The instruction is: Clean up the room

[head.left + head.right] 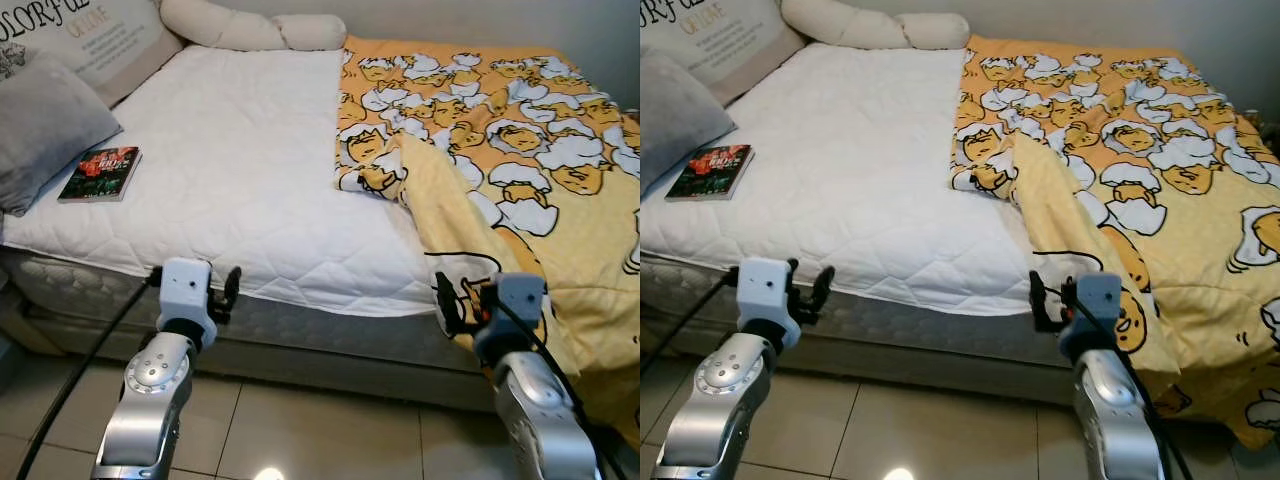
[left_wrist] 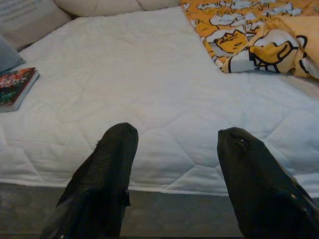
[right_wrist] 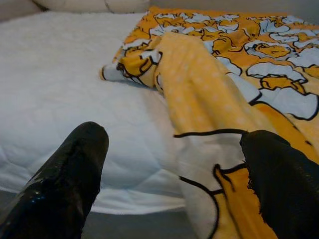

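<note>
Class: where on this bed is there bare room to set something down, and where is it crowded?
Free: the white mattress between the book and the yellow blanket. Crowded: pillows on the robot's left, the blanket on its right. Left claw and right claw hover open at the near edge.

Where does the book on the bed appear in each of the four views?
Left eye view: book at far left, beside the grey pillow.
Right eye view: far left.
Left wrist view: at the left edge, cut off.
Right wrist view: not in it.
Shared landmark: the yellow blanket, folded back on the white mattress.
</note>
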Robot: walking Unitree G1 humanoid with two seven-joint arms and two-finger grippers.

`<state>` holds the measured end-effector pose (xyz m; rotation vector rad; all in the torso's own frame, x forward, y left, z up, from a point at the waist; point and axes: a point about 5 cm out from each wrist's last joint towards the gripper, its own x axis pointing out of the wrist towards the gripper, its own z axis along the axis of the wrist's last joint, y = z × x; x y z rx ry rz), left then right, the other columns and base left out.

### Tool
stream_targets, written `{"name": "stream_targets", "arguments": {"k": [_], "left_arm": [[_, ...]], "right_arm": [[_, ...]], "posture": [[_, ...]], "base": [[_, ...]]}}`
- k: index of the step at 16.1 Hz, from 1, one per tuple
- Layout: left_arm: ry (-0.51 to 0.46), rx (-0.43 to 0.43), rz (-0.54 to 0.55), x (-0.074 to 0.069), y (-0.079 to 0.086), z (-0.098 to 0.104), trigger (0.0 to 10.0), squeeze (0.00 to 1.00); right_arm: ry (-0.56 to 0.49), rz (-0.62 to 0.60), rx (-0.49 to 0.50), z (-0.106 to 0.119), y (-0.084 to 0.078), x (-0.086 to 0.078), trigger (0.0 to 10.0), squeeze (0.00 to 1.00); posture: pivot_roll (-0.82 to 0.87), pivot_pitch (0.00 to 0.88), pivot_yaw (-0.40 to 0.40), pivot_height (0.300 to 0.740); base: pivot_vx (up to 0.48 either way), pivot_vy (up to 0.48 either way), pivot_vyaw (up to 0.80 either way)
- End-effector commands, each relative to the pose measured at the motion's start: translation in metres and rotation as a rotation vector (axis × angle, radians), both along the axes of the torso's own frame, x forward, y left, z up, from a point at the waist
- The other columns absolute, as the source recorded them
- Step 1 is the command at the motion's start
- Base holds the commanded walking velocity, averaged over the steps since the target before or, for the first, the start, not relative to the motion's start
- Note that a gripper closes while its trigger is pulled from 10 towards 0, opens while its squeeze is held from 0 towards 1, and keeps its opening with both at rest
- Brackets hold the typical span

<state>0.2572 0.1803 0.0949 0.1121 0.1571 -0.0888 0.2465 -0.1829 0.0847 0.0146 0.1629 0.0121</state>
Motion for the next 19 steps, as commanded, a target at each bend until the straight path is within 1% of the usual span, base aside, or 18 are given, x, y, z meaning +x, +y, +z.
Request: {"name": "stream_targets", "arguments": {"k": [1, 3, 6, 7, 9, 11, 13, 19], "left_arm": [[0.005, 0.009, 0.017, 0.001, 0.007, 0.0, 10.0, 0.0], [0.008, 0.004, 0.013, 0.003, 0.005, 0.0, 10.0, 0.0], [0.002, 0.013, 0.002, 0.006, 0.003, 0.001, 10.0, 0.0], [-0.002, 0.022, 0.0, 0.007, 0.003, 0.001, 10.0, 0.0], [-0.004, 0.025, 0.001, 0.01, 0.003, 0.002, 10.0, 0.0], [-0.006, 0.027, -0.013, 0.011, 0.0, 0.002, 10.0, 0.0], [-0.005, 0.029, -0.015, 0.011, 0.0, 0.002, 10.0, 0.0], [-0.006, 0.033, -0.019, 0.013, 0.0, 0.001, 10.0, 0.0]], "right_arm": [[0.012, -0.004, 0.021, 0.0, -0.001, 0.003, 10.0, 0.0], [0.002, 0.012, 0.0, 0.004, -0.005, 0.008, 10.0, 0.0], [-0.01, 0.069, -0.036, 0.01, -0.005, 0.014, 10.0, 0.0], [-0.015, 0.103, -0.062, 0.011, -0.004, 0.016, 10.0, 0.0], [-0.002, 0.154, -0.076, 0.012, -0.003, 0.019, 10.0, 0.0], [0.016, 0.148, -0.094, 0.01, -0.006, 0.02, 10.0, 0.0], [0.016, 0.154, -0.101, 0.01, -0.006, 0.021, 10.0, 0.0], [0.025, 0.197, -0.107, 0.007, 0.0, 0.019, 10.0, 0.0]], "posture": [[-0.03, 0.0, 0.006, 0.74], [-0.03, 0.0, 0.008, 0.74], [-0.03, 0.0, 0.01, 0.74], [-0.03, 0.0, 0.01, 0.74], [-0.04, 0.0, 0.012, 0.74], [-0.04, 0.0, 0.014, 0.74], [-0.04, 0.0, 0.014, 0.74], [-0.04, 0.0, 0.013, 0.74]], "base": [[0.251, 0.0, -0.48], [0.266, 0.0, -0.73], [0.266, 0.0, 0.0], [0.27, 0.0, 0.0], [0.277, 0.0, 0.0], [0.277, 0.0, 0.0], [0.279, 0.0, -0.78], [0.278, 0.0, 0.0]]}}
